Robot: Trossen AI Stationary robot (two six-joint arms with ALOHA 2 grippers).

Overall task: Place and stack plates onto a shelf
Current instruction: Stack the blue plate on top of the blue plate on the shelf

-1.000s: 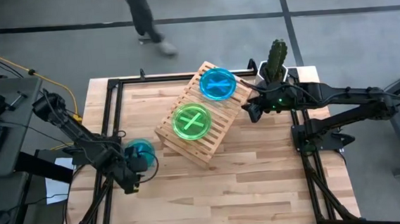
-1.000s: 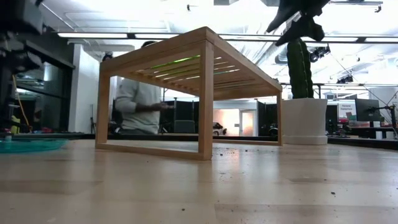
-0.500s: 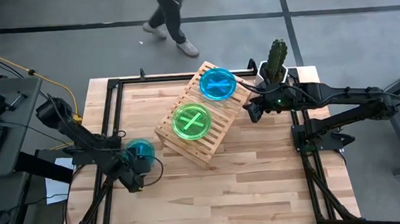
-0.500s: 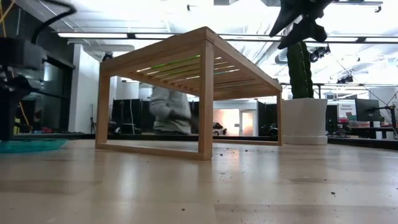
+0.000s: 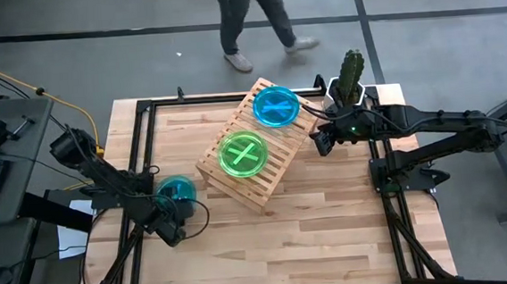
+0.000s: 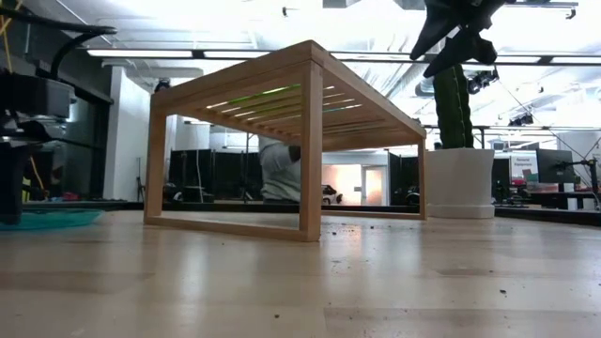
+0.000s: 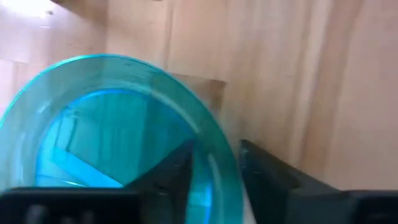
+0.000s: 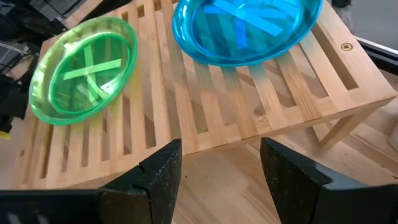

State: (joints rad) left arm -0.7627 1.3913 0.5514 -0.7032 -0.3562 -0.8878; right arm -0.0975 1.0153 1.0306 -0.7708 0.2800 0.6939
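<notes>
A teal-blue plate (image 5: 177, 189) lay on the table (image 5: 332, 235) near its left edge, close beside the wooden shelf (image 5: 257, 160). The left gripper (image 5: 171, 221) was down at this plate: in the left wrist view its two dark fingers (image 7: 264, 180) straddled the plate's rim, one inside the dish and one outside, though whether they actually pinched the rim could not be told. The left arm reached in from the table's left side, bent low over the boards. On the shelf's slatted top sat two more plates, side by side and not touching: a lime-green plate (image 5: 243, 154) with a pale cross and a second teal-blue plate (image 5: 276, 106) nearer the shelf's far end. The right gripper (image 5: 321, 142) hung in the air just beside that end of the shelf, its fingers half open with nothing between them, next to the cactus (image 5: 351, 72) in a white pot. Beyond the table a person (image 5: 258, 21) walked across the floor.
</notes>
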